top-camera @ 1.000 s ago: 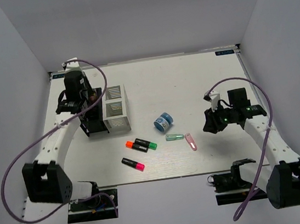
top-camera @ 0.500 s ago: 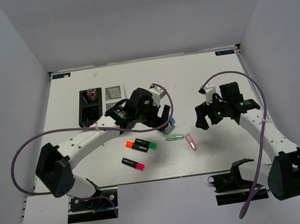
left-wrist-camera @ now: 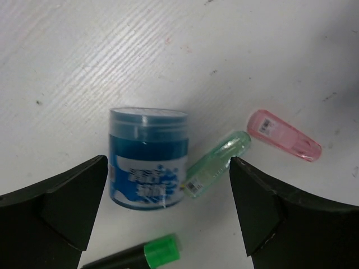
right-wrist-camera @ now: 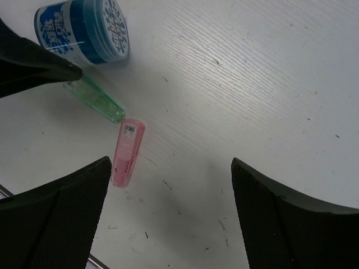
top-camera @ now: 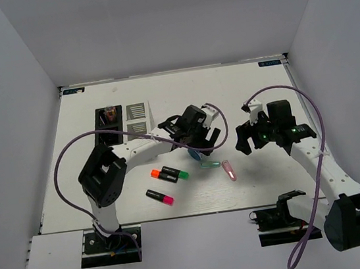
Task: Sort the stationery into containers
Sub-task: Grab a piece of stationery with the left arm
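Observation:
My left gripper (top-camera: 202, 143) hangs open over the blue-white jar (left-wrist-camera: 147, 159), which lies between its spread fingers (left-wrist-camera: 67, 202). Beside the jar lie the green capsule (left-wrist-camera: 219, 163) and the pink capsule (left-wrist-camera: 283, 134). My right gripper (top-camera: 244, 140) is open above bare table, just right of the pink capsule (right-wrist-camera: 128, 152). Three markers lie in front: orange-capped (top-camera: 154, 173), green-capped (top-camera: 174, 174), pink-capped (top-camera: 160, 197). The black container (top-camera: 105, 136) and white container (top-camera: 136, 110) stand at the back left.
A small brownish item (top-camera: 109, 113) sits in the black container's rear compartment. The left arm (top-camera: 135, 150) stretches across the table from the containers to the jar. Walls enclose the table on three sides.
The left arm swung from the containers to the middle, over the blue jar, and its gripper opened. The right gripper opened and shifted slightly toward the back.

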You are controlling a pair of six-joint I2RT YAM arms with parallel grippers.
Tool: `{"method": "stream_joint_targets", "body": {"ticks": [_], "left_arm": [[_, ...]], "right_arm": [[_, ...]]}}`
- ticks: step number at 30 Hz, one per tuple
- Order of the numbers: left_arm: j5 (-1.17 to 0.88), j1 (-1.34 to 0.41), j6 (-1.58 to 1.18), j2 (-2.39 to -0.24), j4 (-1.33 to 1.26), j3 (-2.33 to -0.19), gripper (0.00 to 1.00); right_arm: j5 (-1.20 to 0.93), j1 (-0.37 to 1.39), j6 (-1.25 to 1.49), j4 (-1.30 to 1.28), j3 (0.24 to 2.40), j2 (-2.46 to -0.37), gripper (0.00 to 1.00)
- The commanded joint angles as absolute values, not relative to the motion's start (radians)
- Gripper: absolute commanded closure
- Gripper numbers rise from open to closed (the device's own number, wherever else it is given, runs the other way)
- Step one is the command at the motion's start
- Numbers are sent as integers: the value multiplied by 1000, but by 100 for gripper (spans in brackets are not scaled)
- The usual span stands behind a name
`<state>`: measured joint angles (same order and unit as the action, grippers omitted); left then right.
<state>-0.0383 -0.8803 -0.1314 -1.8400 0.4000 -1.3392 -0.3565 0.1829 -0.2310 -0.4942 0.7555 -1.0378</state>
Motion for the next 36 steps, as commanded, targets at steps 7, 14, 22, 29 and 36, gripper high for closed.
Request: {"method": "stream_joint_targets", "body": {"ticks": [7,14,22,29,36], "left_arm": [[101,-888,-40,-1948,489,-1439,1],[81,-896,-46,-1944,482,-1358,13],[81,-899,-64,-1912,477,-1336,90],[19,-864,-161,-1766,428,-1329,100],[-72,-779,-261,-1603,336,-1269,100]], "right_arm": [[-360,172,-233,-469,744,-999,10],[-370,164,-236,-469,744,-996,10],[-393,161,-238,-477,744,-994,16],[-555,155,-290,-511,742,-993,25],[-564,161,-290,-502,729,-976,18]]}}
